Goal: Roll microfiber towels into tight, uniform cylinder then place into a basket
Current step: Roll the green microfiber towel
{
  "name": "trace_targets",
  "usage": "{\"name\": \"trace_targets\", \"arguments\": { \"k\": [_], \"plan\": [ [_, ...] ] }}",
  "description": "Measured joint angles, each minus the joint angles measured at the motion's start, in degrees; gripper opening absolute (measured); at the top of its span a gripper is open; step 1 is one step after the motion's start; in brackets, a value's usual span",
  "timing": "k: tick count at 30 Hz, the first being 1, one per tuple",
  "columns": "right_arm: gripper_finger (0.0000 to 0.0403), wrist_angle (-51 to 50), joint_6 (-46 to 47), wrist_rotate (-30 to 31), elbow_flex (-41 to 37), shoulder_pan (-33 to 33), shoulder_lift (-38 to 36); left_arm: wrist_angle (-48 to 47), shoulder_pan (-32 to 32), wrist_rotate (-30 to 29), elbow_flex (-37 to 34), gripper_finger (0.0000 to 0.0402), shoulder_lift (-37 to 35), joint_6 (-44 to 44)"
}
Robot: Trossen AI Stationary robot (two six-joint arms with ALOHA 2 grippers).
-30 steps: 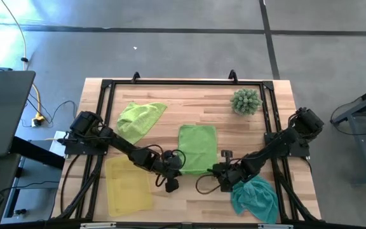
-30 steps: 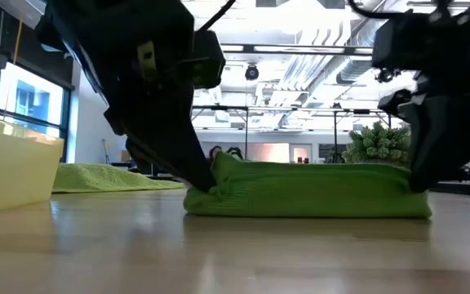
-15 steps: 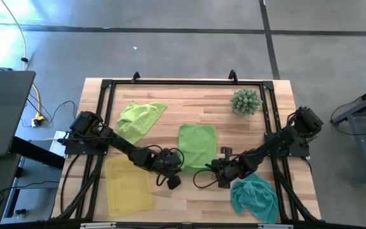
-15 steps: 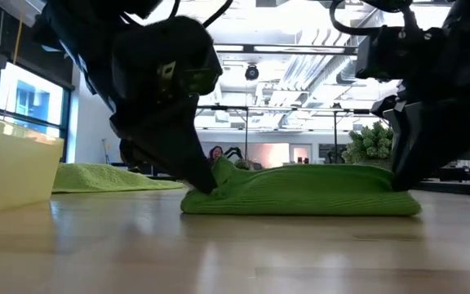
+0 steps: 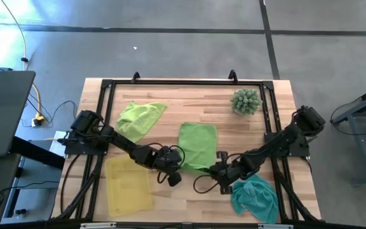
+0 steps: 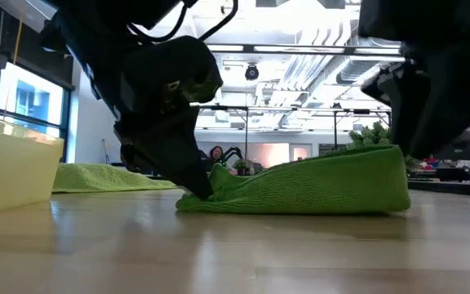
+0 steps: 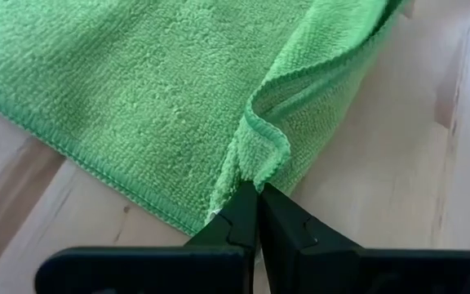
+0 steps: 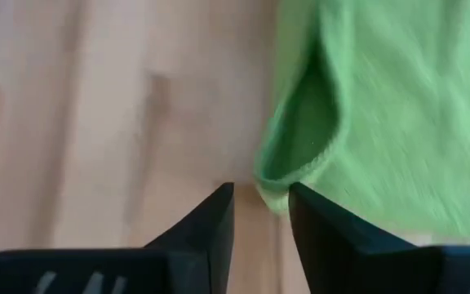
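— Towels first: where do they lie?
— Nearest, the teal towel point(image 5: 255, 196) sits crumpled at the near right corner, with the basket point(image 5: 128, 185) at the near left. The middle lime towel point(image 5: 197, 145) lies at the table's centre, its near edge lifted. The second lime towel point(image 5: 138, 118) is farther off, left of centre, rumpled.
— And the grippers?
— The left gripper point(image 7: 257, 194) is clamped together on the near left corner of the middle lime towel. The right gripper point(image 8: 260, 198) stands at the near right corner, fingers apart, the towel's hem just in front of the gap, not pinched.
— Anything beyond?
— A spiky green plant point(image 5: 246, 101) at the far right.
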Motion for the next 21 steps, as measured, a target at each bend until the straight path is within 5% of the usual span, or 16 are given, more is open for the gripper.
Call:
{"name": "trace_targets", "arguments": {
  "k": [12,21],
  "plan": [
    [0.0083,10.46,-4.29,2.5,-0.13,0.37,0.0,0.02,0.41,0.44,0.0,0.0,0.0,-0.62],
    [0.0083,25.5,-4.04,-1.5,-6.88,-0.62,0.06,0.07,0.41,1.42,0.0,0.0,0.0,-0.58]
  ]
}}
